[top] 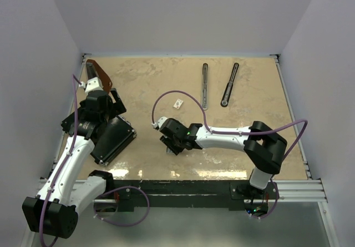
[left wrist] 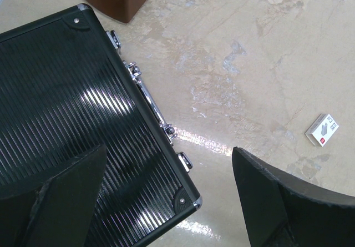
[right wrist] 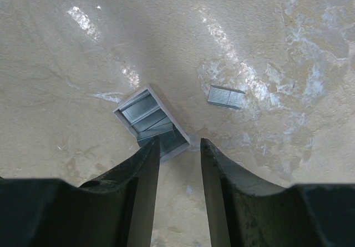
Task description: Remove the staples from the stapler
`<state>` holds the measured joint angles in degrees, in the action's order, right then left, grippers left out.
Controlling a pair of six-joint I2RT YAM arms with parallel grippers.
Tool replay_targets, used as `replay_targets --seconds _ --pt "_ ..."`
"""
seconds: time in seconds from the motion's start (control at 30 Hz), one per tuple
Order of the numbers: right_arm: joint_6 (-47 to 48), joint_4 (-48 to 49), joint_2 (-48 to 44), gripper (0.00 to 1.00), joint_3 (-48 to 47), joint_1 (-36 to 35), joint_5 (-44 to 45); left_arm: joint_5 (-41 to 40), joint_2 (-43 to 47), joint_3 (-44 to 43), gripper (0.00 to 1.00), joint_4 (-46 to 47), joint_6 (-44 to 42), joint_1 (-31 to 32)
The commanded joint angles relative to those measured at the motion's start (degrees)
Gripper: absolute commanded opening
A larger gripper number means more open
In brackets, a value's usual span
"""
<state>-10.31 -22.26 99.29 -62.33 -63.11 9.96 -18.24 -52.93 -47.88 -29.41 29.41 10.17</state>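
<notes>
Lying near-to-far lengthwise, stapler (top: pixel 230 84) untouched; left gripper (left wrist: pixel 169 150) gapes, right gripper (right wrist: pixel 179 144) part-open, both empty

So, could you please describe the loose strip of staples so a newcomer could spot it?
On the beige marbled table, look just beyond the right gripper, where a small open tray holds staple strips. The loose strip lies flat on bare table beside it, apart: the only one outside the tray.
</notes>
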Motion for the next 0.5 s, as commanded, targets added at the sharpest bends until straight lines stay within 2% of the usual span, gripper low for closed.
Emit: replay_targets --seconds 0.0,0.47 --pt "-1.2 0.6 -1.8 0.4 0.5 0.0 2.2 0.0 -0.2 0.0 1.0 2.4 -0.1 -0.3" --pt "-2.2 1.0 -2.4 0.4 -0.7 0.5 1.5 0.0 -0.2 0.0 1.0 2.4 -0.1 -0.3"
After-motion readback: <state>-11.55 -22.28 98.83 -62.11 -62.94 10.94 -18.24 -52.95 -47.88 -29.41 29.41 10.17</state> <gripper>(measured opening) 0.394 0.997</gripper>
